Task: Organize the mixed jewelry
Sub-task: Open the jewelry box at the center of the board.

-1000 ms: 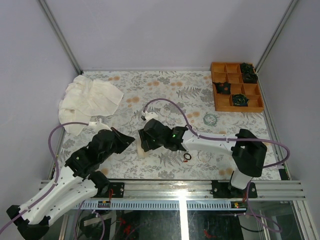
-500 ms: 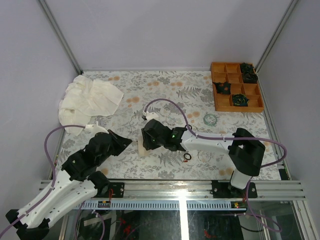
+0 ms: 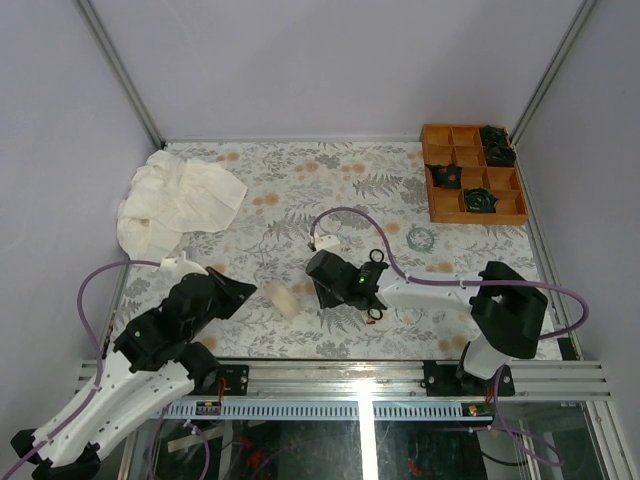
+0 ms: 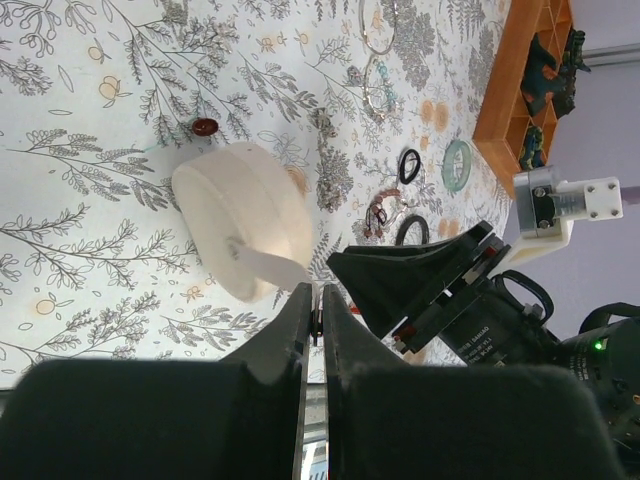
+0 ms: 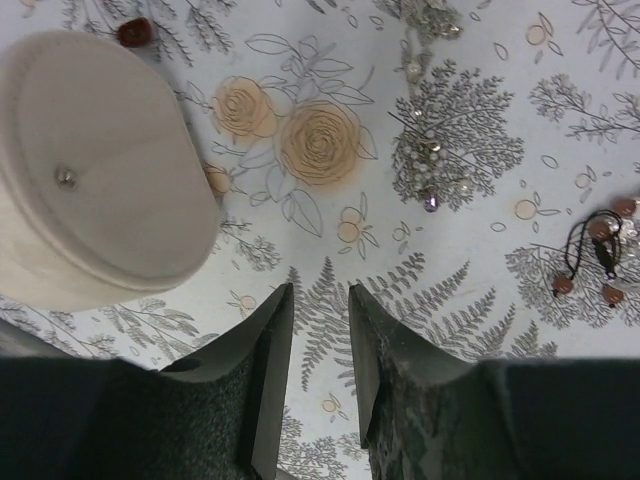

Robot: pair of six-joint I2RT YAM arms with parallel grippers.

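Note:
The mixed jewelry lies loose on the floral cloth. In the left wrist view I see two black rings (image 4: pixel 409 165), a pale-teal bracelet (image 4: pixel 457 165), a clear hoop (image 4: pixel 378 25) and a reddish-brown bead (image 4: pixel 205 127). The cream case sits between my grippers. My left gripper (image 3: pixel 240 290) is to its left, jaws closed. My right gripper (image 3: pixel 322 297) is just right of the case (image 5: pixel 90 170), open and empty (image 5: pixel 320 300) above the cloth. A brown beaded string (image 5: pixel 595 255) lies to its right.
An orange compartment tray (image 3: pixel 470 175) with dark pieces stands at the back right. A crumpled white cloth (image 3: pixel 180 200) lies at the back left. The teal bracelet (image 3: pixel 420 238) lies in front of the tray. A black ring (image 3: pixel 374 314) lies by the right forearm.
My right gripper has moved right, off the case, which now shows fully. My left arm has pulled back toward the near left.

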